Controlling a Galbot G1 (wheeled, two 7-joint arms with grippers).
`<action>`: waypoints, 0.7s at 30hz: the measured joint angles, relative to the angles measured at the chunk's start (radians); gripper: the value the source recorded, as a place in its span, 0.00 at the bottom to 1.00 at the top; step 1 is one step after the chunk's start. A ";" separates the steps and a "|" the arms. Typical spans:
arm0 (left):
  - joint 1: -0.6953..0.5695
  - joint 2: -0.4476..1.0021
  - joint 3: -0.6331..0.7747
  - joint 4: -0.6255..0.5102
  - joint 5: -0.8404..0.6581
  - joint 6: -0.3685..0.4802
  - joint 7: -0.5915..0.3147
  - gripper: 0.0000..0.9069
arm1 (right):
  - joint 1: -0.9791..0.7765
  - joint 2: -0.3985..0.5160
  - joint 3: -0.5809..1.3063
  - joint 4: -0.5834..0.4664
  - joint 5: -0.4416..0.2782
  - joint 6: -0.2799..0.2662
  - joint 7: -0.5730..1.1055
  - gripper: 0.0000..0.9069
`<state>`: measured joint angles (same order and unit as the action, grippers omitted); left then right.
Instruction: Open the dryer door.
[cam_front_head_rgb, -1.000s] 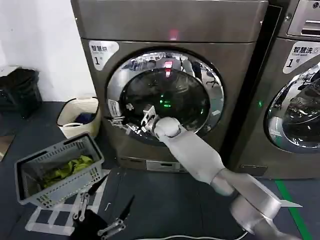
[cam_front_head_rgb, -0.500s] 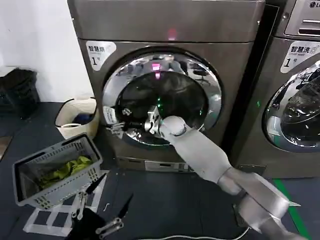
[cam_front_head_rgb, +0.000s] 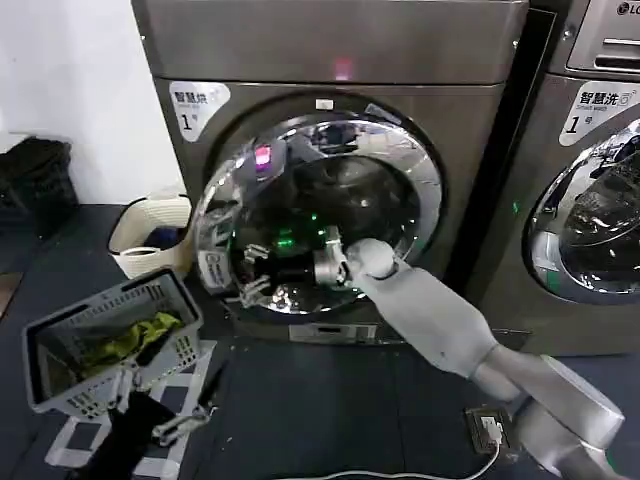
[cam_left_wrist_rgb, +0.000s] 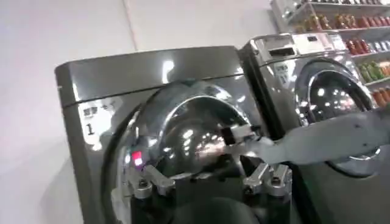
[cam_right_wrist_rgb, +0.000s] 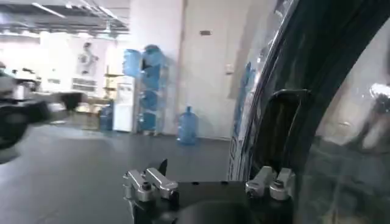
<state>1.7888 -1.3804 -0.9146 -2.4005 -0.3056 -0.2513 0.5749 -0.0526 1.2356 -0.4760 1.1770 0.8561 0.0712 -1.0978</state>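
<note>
A: Where is the door (cam_front_head_rgb: 300, 215) found at this moment?

B: It is seen swung partly out from the front of the dryer (cam_front_head_rgb: 330, 150), hinged on the right, with its left edge lifted away from the drum opening. A dark gap is visible behind that edge in the head view.

A: And the right hand (cam_front_head_rgb: 252, 278)?

B: It is placed at the door's lower left rim, where the handle is judged to sit. Its fingers (cam_front_head_rgb: 246, 254) are spread above and below the rim, and they are not clamped on the handle. In the right wrist view the rim and a dark handle recess (cam_right_wrist_rgb: 277, 131) are seen just beyond the hand.

A: Is the left hand (cam_front_head_rgb: 185, 420) used?

B: No. It is held up in the air, beside the basket (cam_front_head_rgb: 105, 340), and its fingers (cam_front_head_rgb: 165, 428) are seen parted with nothing between them.

A: What could go wrong from here?

B: Contact with the door could be lost. The door moves on an arc, so if the pull is kept straight, the fingers could be dragged off the rim and the door left half open. It is also judged that a wide swing could bring the door's edge down toward the basket and the left arm, which are near its path.
</note>
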 joint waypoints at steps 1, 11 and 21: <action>-0.006 0.008 -0.005 0.005 -0.017 0.013 0.000 1.00 | -0.002 -0.010 -0.001 0.009 0.002 0.000 -0.007 1.00; -0.072 0.072 -0.093 0.058 -0.174 0.066 -0.027 1.00 | -0.023 -0.111 -0.007 0.108 0.039 -0.011 -0.073 1.00; -0.207 0.229 -0.094 0.156 -0.277 0.143 -0.065 1.00 | -0.050 -0.199 0.005 0.243 0.062 -0.034 -0.133 1.00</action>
<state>1.5821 -1.1515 -1.0089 -2.2448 -0.5824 -0.1079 0.5098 -0.1030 1.0363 -0.4706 1.4198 0.9177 0.0370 -1.2313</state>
